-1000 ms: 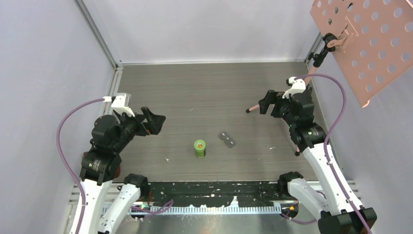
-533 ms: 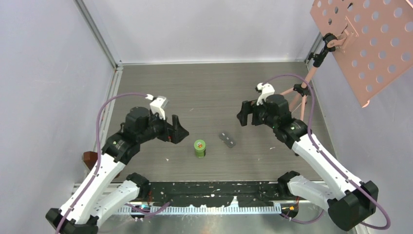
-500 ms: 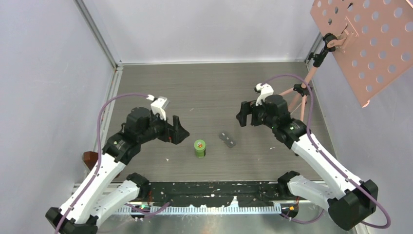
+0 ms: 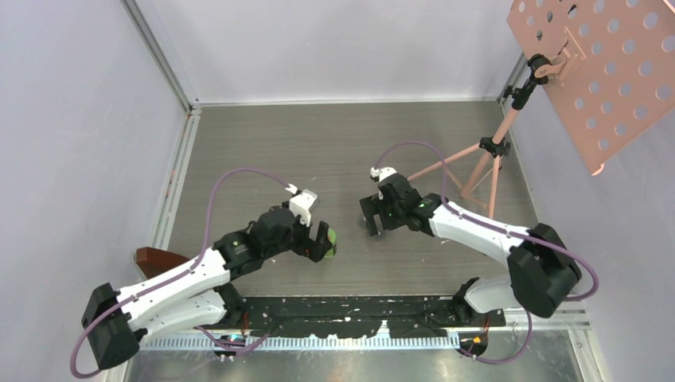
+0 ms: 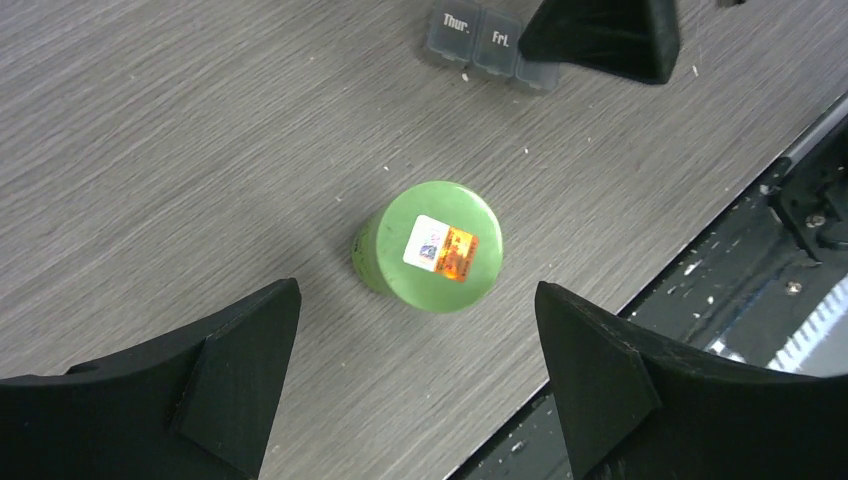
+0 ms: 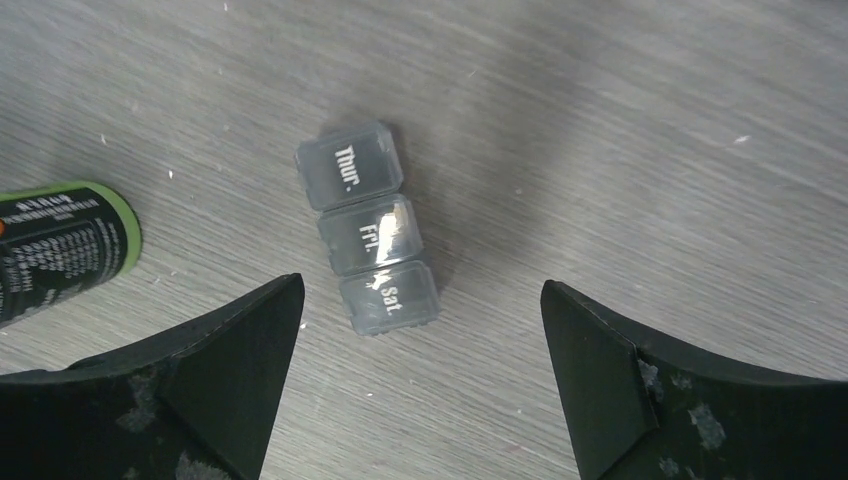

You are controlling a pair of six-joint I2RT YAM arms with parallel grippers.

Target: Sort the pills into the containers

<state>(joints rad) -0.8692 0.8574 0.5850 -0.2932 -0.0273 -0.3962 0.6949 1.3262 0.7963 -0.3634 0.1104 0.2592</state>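
Grey wood-grain tabletop (image 4: 318, 143) fills the floor of a pale-walled enclosure, and from above we see a pink perforated panel (image 4: 613, 72) on a tripod stand (image 4: 477, 163) at the far right. From this top view our left gripper (image 4: 320, 243) sits right over the green pill bottle (image 4: 329, 241), hiding most of it, while our right gripper (image 4: 372, 221) covers the spot where the pill case lies, so the case itself cannot be made out from overhead.

Our left wrist camera fills that gap: the green pill bottle (image 5: 432, 246) stands upright on the table, its lid carrying a white and orange sticker, and it lies between our two black fingers (image 5: 200, 380), which are spread wide and touch nothing. At the top edge we also catch two lids of the case, marked Thur. and Fri., just beside a black fingertip of the other arm.

Our right wrist camera shows the grey weekday pill case (image 6: 366, 240) whole: three closed compartments reading Thur., Fri., Sat., lying flat between our parted fingers (image 6: 640, 390), untouched. The bottle's printed side (image 6: 62, 245) peeks in at left, near the case but apart from it
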